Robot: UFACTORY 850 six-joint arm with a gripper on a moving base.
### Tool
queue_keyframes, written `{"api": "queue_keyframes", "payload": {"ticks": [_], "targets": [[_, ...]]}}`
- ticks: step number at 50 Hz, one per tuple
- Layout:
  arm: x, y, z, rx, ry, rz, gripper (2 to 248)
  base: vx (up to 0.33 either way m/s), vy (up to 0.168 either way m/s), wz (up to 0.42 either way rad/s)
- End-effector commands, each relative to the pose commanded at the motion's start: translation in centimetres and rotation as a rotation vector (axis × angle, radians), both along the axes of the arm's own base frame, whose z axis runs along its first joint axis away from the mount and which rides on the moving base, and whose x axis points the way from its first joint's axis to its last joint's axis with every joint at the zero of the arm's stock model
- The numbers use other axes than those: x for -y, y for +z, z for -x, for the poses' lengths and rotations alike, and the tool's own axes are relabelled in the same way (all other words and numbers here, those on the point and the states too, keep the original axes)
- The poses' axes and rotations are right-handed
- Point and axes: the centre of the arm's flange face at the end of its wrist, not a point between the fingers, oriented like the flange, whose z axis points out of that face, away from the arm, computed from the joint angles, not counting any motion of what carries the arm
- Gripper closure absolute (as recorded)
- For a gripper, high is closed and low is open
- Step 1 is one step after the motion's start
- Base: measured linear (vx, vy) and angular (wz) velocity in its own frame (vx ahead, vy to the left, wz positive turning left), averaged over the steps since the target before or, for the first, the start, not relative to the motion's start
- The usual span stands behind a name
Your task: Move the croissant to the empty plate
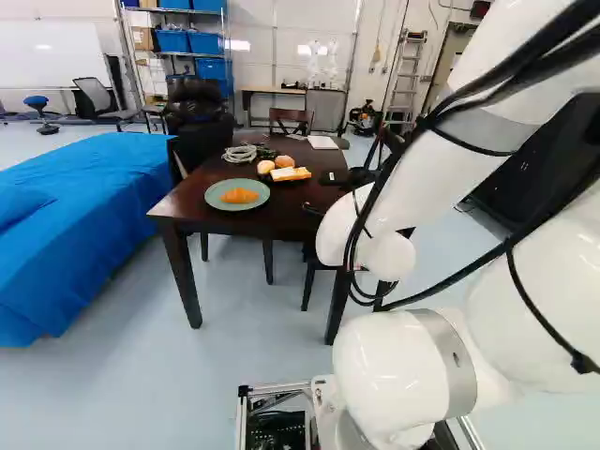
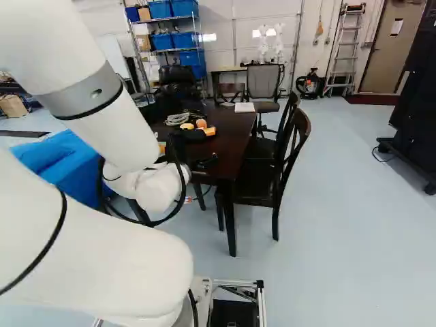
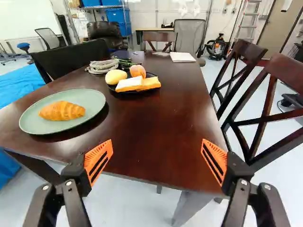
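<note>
Beyond the arm's end in the right base view, the black gripper [image 2: 204,162] shows only in part near the table's edge. Its orange-padded fingers stand wide apart in the wrist view, so the gripper [image 3: 157,147] is open, with nothing between them. The golden croissant [image 3: 62,110] lies on a round pale green plate [image 3: 96,96], ahead of the gripper and off to one side; in the left base view the croissant [image 1: 240,196] is near the table's corner. A dark plate [image 3: 124,90] farther on holds buns and a sandwich-like piece. I see no bare plate.
The dark wooden table [image 3: 147,123] reaches away ahead of the gripper. Wooden chairs [image 2: 294,146] stand along one side. Behind the dark plate lie a coiled cable [image 3: 102,66] and white paper [image 3: 182,57]. A blue-covered surface [image 1: 89,202] is beside the table.
</note>
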Motion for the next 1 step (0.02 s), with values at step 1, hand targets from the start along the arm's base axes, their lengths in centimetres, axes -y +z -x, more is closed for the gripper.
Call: {"api": "queue_keyframes", "payload": {"ticks": [1], "targets": [[0.00,0.00,0.00,0.000,0.000,0.000,3,0.000,0.000,0.000]]}}
